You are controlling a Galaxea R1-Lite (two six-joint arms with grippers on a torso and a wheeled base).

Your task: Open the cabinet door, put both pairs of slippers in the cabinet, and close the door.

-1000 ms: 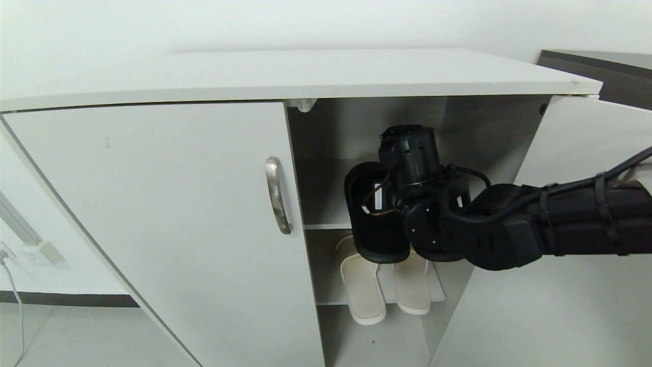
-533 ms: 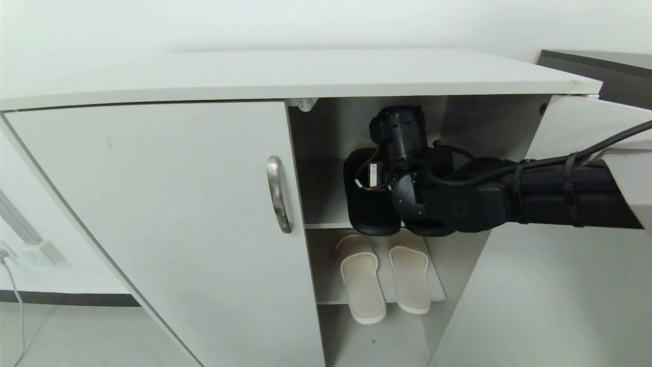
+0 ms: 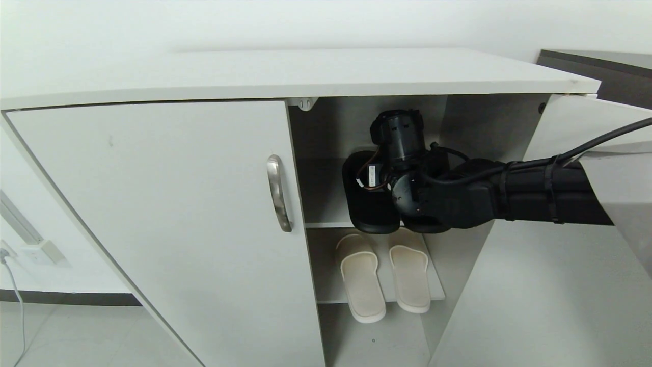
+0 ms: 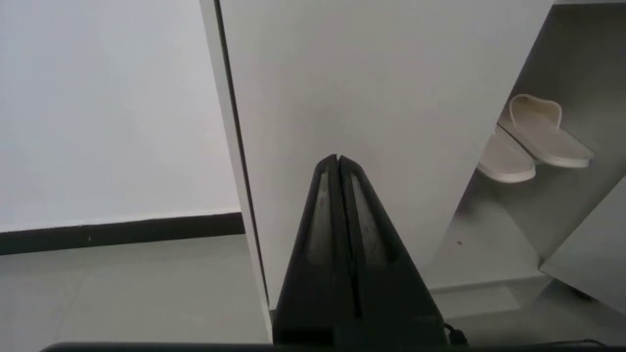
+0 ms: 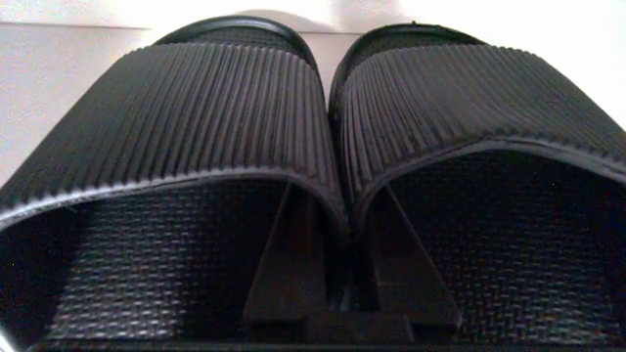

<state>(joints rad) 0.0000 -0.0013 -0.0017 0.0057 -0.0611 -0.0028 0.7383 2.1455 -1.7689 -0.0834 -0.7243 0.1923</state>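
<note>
R gripper [image 5: 337, 230] pinches black slippers [image 3: 371, 206] mid-frame at upper shelf [image 3: 323, 204]; white slippers [image 3: 360, 279] just below. L gripper [image 4: 337, 171] fully closed.

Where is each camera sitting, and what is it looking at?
Head view: on the head, looking forward and down at the cabinet; the right arm shows, stretched inside.
Left wrist view: on the left wrist, looking along the shut left hand at the closed door.
Right wrist view: on the right wrist, looking along the right hand into the black slippers.
Shared: head and left wrist views both show the white slippers.
</note>
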